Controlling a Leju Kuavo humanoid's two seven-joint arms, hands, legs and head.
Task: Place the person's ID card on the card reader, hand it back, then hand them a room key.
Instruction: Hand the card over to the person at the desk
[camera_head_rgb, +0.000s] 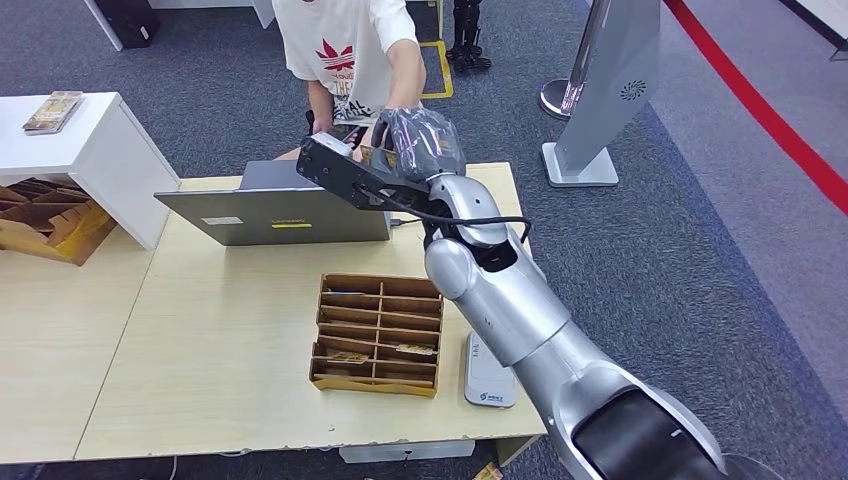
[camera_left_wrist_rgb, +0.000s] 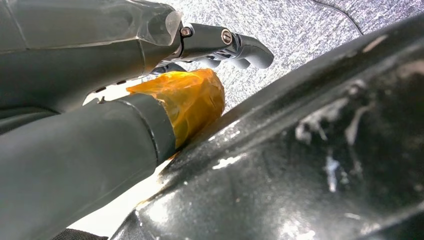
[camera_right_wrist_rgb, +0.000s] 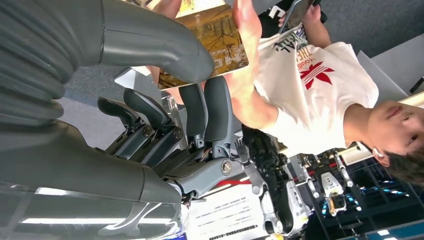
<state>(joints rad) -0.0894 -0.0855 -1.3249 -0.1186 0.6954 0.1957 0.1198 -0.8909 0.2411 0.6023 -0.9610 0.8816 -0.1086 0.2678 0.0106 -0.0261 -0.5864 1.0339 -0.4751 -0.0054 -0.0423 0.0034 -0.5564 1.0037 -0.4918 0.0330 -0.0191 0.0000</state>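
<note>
My right hand (camera_head_rgb: 415, 145) is stretched over the far table edge towards a person (camera_head_rgb: 345, 50) in a white shirt. It pinches a brown printed card (camera_right_wrist_rgb: 220, 40) between thumb and fingers (camera_right_wrist_rgb: 210, 110). The person's hand (camera_right_wrist_rgb: 245, 30) lies on the card's far end. A sliver of the card (camera_head_rgb: 378, 157) shows in the head view beside my hand. The white card reader (camera_head_rgb: 490, 372) lies near the front table edge, under my right arm. My left hand (camera_left_wrist_rgb: 150, 90), thumb wrapped in orange tape, hangs low with its fingers apart and nothing in them.
A cardboard organizer (camera_head_rgb: 378, 333) with several slots and a couple of cards sits mid-table, left of the reader. A grey laptop (camera_head_rgb: 275, 205) stands at the far edge. A white cabinet (camera_head_rgb: 90, 150) and cardboard boxes (camera_head_rgb: 45, 220) are at the left; a stand's base (camera_head_rgb: 580, 165) at the right.
</note>
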